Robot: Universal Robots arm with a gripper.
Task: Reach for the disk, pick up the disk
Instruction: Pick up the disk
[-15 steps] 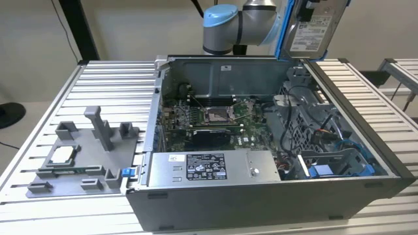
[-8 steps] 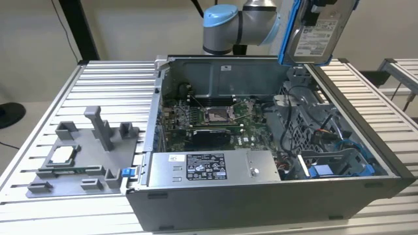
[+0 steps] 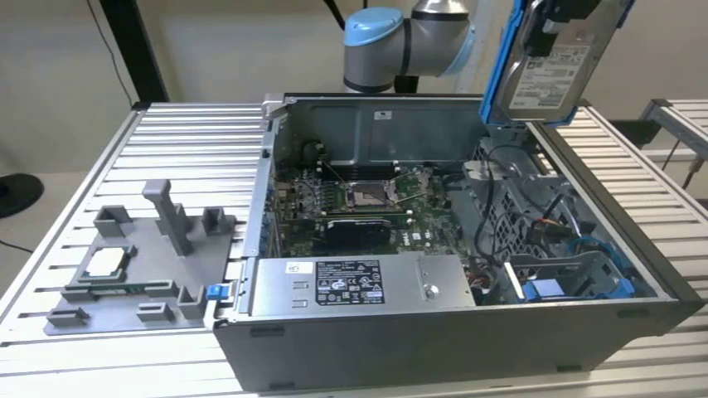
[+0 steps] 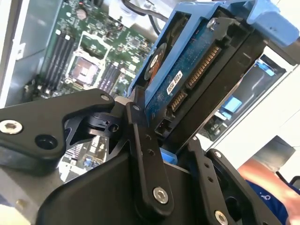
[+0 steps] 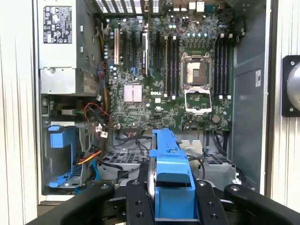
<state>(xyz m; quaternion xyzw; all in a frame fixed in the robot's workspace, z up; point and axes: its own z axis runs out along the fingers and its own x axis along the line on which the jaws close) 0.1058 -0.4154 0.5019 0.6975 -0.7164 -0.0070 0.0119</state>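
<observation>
One disk [image 3: 553,70] in its blue bracket [image 5: 171,159] hangs upright in the air above the far corner of the single open computer case [image 3: 443,332], its white label facing the exterior view. The gripper [image 4: 171,140] is clenched on it, black fingers [image 4: 140,140] pressing both faces. The arm [image 3: 409,41] reaches in from behind the case, above the ribbed surface [image 3: 177,141], where one grey fixture [image 3: 144,265] sits.

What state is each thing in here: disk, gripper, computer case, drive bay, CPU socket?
disk: lifted above the case, held upright.
gripper: shut on the disk's blue bracket.
computer case: side panel off, interior exposed.
blue drive bay: empty.
CPU socket: open, no cooler fitted.
</observation>
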